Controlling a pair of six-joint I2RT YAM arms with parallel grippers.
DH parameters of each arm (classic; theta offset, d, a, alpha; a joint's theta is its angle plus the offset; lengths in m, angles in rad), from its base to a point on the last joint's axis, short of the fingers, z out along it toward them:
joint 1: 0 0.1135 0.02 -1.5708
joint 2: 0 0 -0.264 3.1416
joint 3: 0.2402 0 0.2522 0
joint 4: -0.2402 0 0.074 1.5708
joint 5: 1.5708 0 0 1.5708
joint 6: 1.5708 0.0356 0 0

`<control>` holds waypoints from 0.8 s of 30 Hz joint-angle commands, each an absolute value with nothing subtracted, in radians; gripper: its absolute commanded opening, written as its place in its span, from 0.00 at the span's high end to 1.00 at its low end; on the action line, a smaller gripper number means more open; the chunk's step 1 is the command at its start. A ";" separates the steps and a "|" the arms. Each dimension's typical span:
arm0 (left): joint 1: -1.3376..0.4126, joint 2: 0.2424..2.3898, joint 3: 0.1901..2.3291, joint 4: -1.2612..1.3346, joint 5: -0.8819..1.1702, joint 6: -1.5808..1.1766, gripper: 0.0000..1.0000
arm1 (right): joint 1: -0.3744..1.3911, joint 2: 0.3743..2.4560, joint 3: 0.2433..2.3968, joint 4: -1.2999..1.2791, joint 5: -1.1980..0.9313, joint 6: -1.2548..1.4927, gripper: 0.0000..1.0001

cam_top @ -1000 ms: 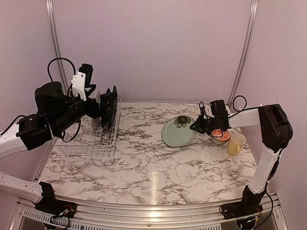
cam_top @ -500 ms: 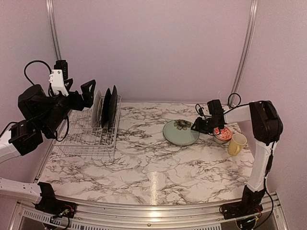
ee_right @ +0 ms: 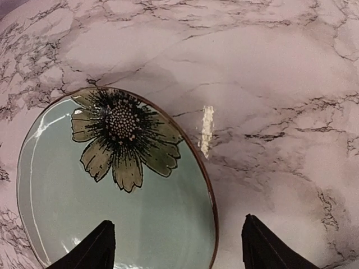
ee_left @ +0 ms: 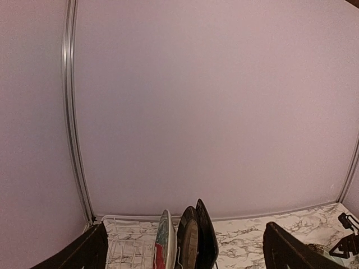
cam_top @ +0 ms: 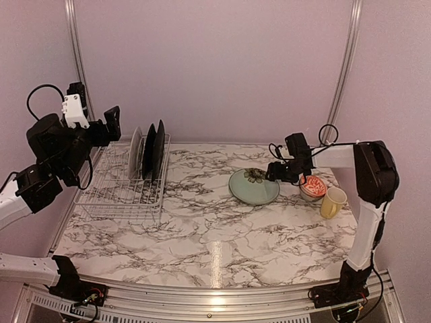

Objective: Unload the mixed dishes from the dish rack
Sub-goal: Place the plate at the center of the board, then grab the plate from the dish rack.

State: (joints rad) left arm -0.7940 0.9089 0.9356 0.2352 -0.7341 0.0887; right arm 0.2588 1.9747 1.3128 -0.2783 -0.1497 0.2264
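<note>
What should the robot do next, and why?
Probably lower the open left claw onto an upright plate in the dish rack: three still stand there, while the green flower dish already lies flat on the table.

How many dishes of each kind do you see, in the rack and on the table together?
Plates: 4 (light plate and two black plates in the dish rack; pale green plate on the table)
Bowls: 1 (red-and-white bowl)
Mugs: 1 (yellow mug)
Total: 6
</note>
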 commanded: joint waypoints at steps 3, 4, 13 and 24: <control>-0.629 0.967 0.978 0.162 -0.602 -0.076 0.01 | 0.349 1.854 1.370 -0.376 -0.047 0.201 0.24; -0.596 0.988 0.985 0.152 -0.572 -0.103 0.01 | 0.362 1.838 1.366 -0.385 -0.041 0.201 0.24; -0.221 1.276 1.090 0.071 -0.030 -0.350 0.03 | 0.456 1.643 1.224 -0.397 -0.045 0.224 0.23; -0.155 1.588 1.260 -0.093 0.236 -0.347 0.18 | 0.468 1.447 1.091 -0.416 -0.085 0.247 0.22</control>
State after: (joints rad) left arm -0.1570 1.5433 1.2018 0.0006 0.1352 -0.3485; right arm 0.4622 1.5078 1.1004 -0.3939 -0.0658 0.2272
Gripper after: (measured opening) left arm 0.846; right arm 0.777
